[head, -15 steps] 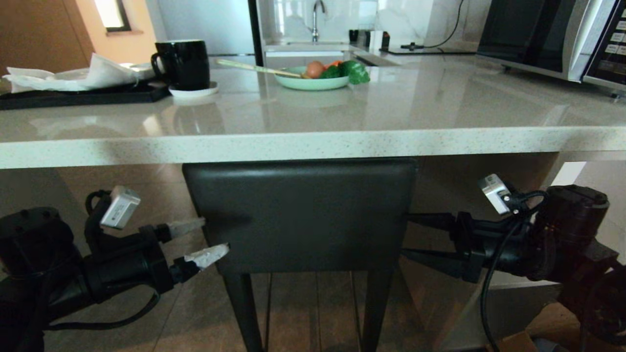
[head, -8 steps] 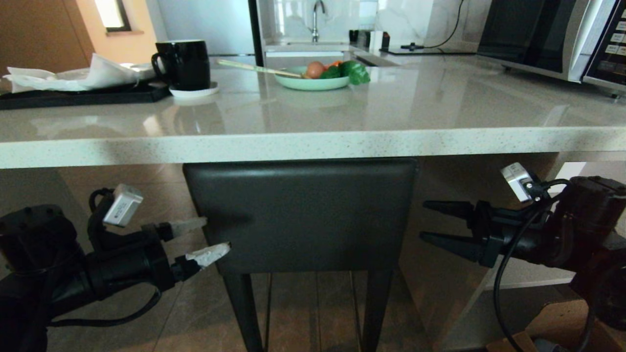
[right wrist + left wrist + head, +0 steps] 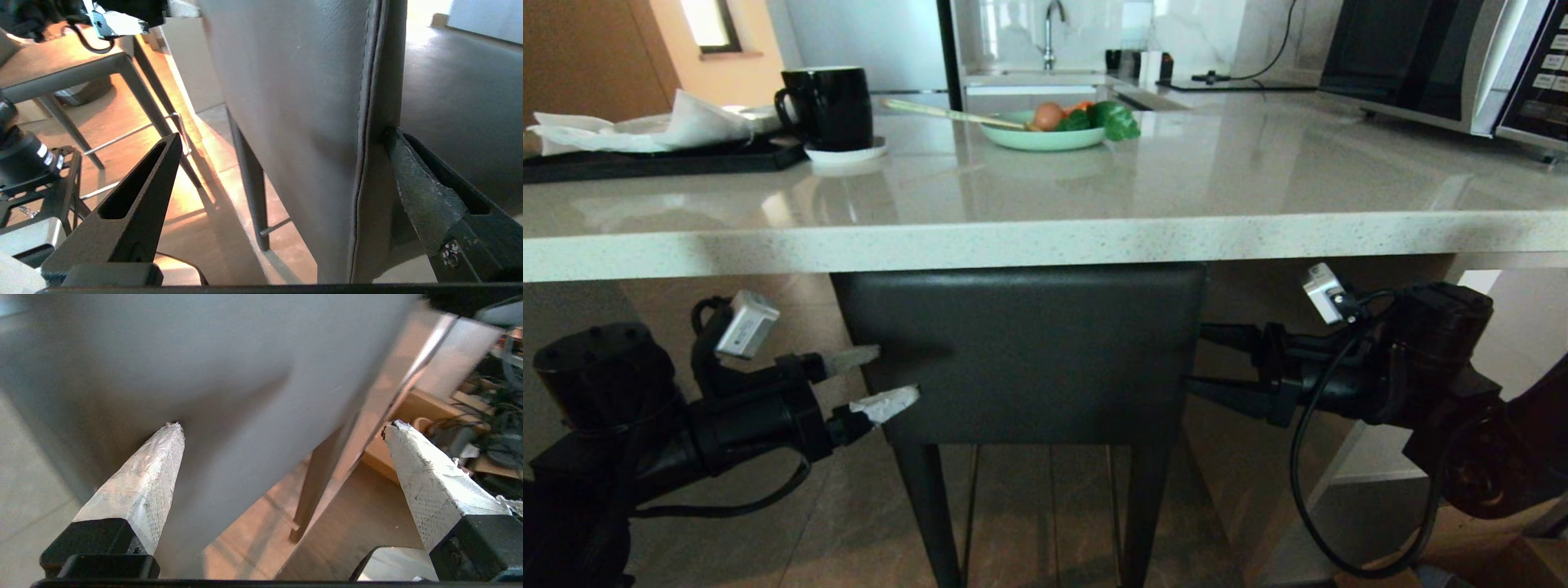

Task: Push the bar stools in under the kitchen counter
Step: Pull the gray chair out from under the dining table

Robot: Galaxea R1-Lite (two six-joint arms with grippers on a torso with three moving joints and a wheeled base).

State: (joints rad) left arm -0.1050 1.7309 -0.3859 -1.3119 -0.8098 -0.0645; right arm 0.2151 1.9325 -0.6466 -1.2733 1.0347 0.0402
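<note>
One of the bar stools stands in front of me, its dark grey backrest point(image 3: 1021, 351) just below the kitchen counter's point(image 3: 1045, 241) speckled edge. My left gripper point(image 3: 897, 374) is open at the backrest's left edge, and one white-taped fingertip point(image 3: 173, 430) touches its rear face point(image 3: 204, 367). My right gripper point(image 3: 1194, 356) is open at the right edge. One black finger point(image 3: 402, 163) lies against the backrest's side point(image 3: 294, 102), and the other is free. In the right wrist view, slim legs and footrest bars point(image 3: 141, 94) stand beyond it, apparently a second stool's.
On the counter are a black mug point(image 3: 829, 106), a green plate of vegetables point(image 3: 1045, 135), a black tray with napkins point(image 3: 645, 155) and a microwave point(image 3: 1445, 65). The counter's white side panel point(image 3: 1380, 457) stands to the right, with a cardboard box point(image 3: 1486, 555) on the floor.
My right gripper swung away to the right, then came back against the backrest's right edge. My left gripper shifted slightly up and inward. The backrest sits a little further under the counter.
</note>
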